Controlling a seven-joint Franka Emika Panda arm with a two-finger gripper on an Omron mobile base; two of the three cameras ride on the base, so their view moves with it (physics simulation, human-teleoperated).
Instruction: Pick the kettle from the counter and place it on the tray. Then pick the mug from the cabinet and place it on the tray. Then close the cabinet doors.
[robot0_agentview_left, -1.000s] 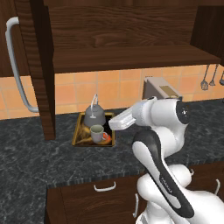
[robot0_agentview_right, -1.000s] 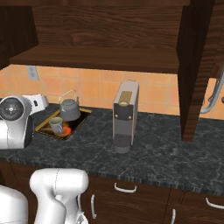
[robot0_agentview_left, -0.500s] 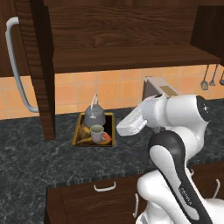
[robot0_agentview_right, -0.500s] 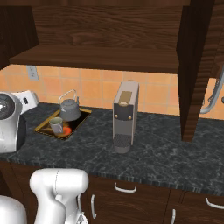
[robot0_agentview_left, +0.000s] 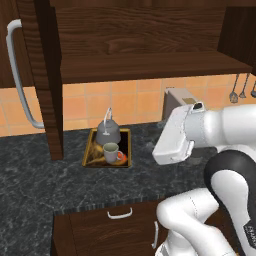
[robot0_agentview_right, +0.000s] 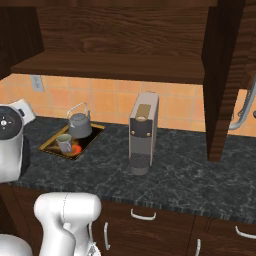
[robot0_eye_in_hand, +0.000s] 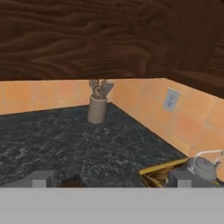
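Note:
The grey kettle (robot0_agentview_left: 108, 133) (robot0_agentview_right: 80, 125) stands on the gold-rimmed tray (robot0_agentview_left: 88, 152) (robot0_agentview_right: 51, 148) on the dark counter (robot0_agentview_left: 40, 175). The pale mug (robot0_agentview_left: 111, 152) (robot0_agentview_right: 64, 143) sits on the tray too, in front of the kettle. My gripper (robot0_eye_in_hand: 111, 180) is open and holds nothing. Its white hand (robot0_agentview_left: 172, 136) hovers over the counter, to the right of the tray and apart from it. In the hand view the kettle (robot0_eye_in_hand: 204, 166) and a corner of the tray (robot0_eye_in_hand: 161, 169) lie at the lower right. Both cabinet doors (robot0_agentview_left: 49, 80) (robot0_agentview_right: 223, 75) stand open, and the cabinet shelf (robot0_agentview_left: 150, 67) is bare.
A boxy grey coffee machine (robot0_agentview_right: 142, 129) (robot0_agentview_left: 175, 99) stands right of the tray, behind my hand. A utensil holder (robot0_eye_in_hand: 97, 107) sits far down the counter, near a wall outlet (robot0_eye_in_hand: 170, 99). Ladles (robot0_agentview_left: 238, 90) hang at the right. Drawers (robot0_agentview_left: 120, 215) lie below the counter edge.
My hand has drawn back to the right, away from the tray, with its fingers still wide apart. Kettle, mug and doors have not moved.

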